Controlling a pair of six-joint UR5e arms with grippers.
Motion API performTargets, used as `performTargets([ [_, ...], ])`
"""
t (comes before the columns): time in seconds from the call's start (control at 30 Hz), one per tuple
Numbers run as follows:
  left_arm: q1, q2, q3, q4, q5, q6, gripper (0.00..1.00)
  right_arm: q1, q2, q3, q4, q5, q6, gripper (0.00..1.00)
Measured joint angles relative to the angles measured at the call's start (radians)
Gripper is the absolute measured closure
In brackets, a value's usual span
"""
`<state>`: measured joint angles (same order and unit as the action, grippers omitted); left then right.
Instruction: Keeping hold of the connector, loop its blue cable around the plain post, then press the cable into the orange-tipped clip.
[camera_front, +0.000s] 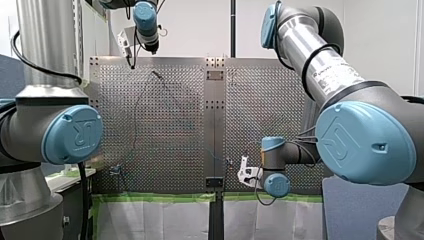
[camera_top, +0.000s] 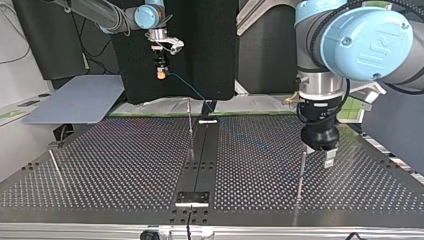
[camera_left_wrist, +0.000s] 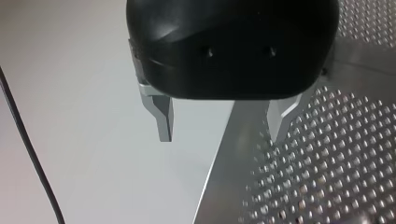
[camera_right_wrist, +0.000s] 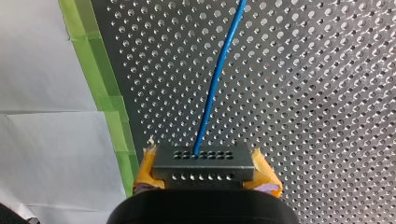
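Yellow pads (camera_right_wrist: 145, 171) on the right gripper (camera_right_wrist: 204, 163) squeeze the dark grey connector (camera_right_wrist: 201, 157) from both sides. The grip looks snug, most likely so the connector cannot slip while the cable gets pulled about. The connector's long side lies across the gripper, from one pad to the other. Its face with the small holes looks away from the gripper.

The blue cable (camera_right_wrist: 219, 79) comes out of one of those holes. It runs almost straight ahead of the gripper, over the holey metal table (camera_right_wrist: 303, 93). Beside the gripper, green tape (camera_right_wrist: 100, 79) marks the table's edge.

In the top view this gripper hangs high in the air over the table's far edge, pointing down. From there the cable slopes down toward the middle of the far edge. Holding it up high probably leaves room to swing the cable over a post.

A middle post (camera_top: 190, 127) stands up near where the cable comes down. It may be the plain post, but that is only a guess. The cable does not go around any post yet. The orange-tipped clip cannot be picked out.

The left gripper (camera_left_wrist: 220, 133) has its metal fingers (camera_left_wrist: 161, 116) spread apart, with nothing between them. In the top view it hangs just above another thin post (camera_top: 301, 175), close to the cable. It seems to be waiting there.
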<state>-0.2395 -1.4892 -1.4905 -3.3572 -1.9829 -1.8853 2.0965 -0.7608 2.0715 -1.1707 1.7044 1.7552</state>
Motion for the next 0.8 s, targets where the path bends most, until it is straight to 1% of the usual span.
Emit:
performTargets([
  [0.13, 0.020, -0.012, 0.034, -0.041, -0.004, 0.042, 0.00, 0.000, 0.000, 0.000, 0.000, 0.000, 0.000, 1.00],
  [0.27, 0.057, -0.016, 0.044, -0.085, 0.021, 0.085, 0.00, 0.000, 0.000, 0.000, 0.000, 0.000, -0.001, 1.00],
  [0.37, 0.074, -0.019, 0.045, -0.113, 0.040, 0.113, 0.00, 0.001, 0.000, 0.000, 0.000, 0.000, -0.001, 1.00],
  [0.43, 0.079, -0.020, 0.043, -0.131, 0.041, 0.131, 0.00, 0.000, 0.000, 0.000, 0.000, 0.000, -0.002, 1.00],
  [0.57, 0.082, -0.021, 0.038, -0.173, 0.016, 0.161, 0.00, 0.000, 0.000, 0.000, 0.001, 0.000, -0.003, 1.00],
  [0.8, 0.078, -0.021, 0.037, -0.238, 0.003, 0.171, 0.00, 0.002, 0.000, 0.000, 0.003, 0.000, -0.003, 1.00],
])
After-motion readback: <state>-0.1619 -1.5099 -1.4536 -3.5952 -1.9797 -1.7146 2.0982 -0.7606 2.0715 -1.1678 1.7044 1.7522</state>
